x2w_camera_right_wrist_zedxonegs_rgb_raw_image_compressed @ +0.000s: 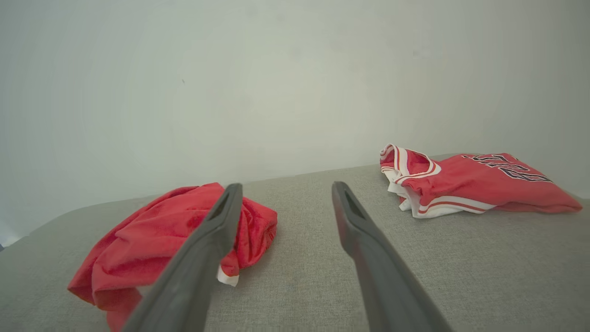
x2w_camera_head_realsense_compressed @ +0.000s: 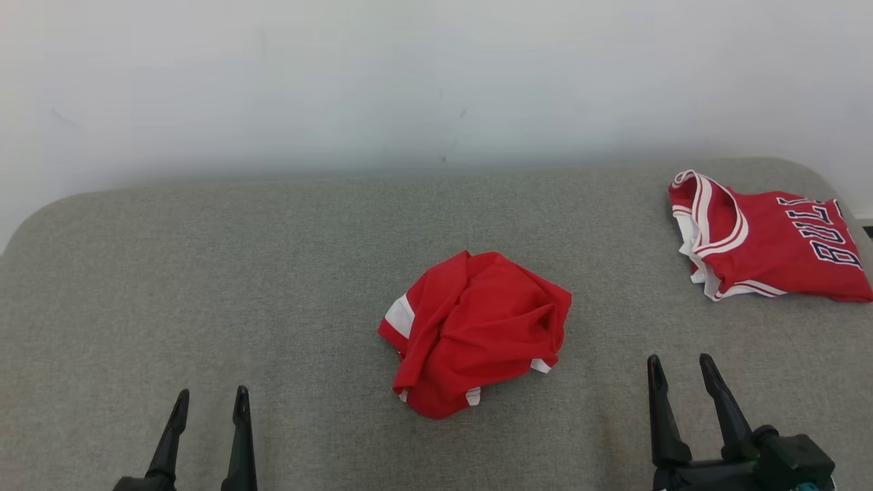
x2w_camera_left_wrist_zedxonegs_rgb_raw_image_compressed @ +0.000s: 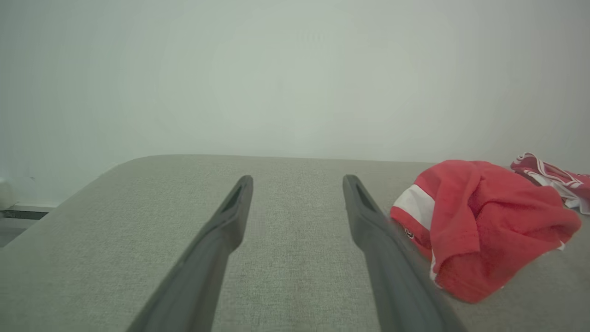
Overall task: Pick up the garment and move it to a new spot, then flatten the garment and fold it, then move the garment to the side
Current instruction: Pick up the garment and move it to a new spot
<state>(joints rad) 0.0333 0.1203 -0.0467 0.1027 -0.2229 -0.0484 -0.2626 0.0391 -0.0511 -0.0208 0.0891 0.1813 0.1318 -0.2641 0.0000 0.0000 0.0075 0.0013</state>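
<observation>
The left gripper (x2w_camera_head_realsense_compressed: 211, 391) and right gripper (x2w_camera_head_realsense_compressed: 680, 357) were held wide and empty, near the cushion's (x2w_camera_head_realsense_compressed: 204, 273) front. The garment (x2w_camera_head_realsense_compressed: 474, 331) lay crumpled between them, untouched. Pickup was judged not yet begun; a reach inward onto a raised fold would be needed.

Soft, even, bright light throughout; shadows are faint. Both wrist views look hazy, and the near claw fingers (x2w_camera_left_wrist_zedxonegs_rgb_raw_image_compressed: 203, 272) are blurred.
</observation>
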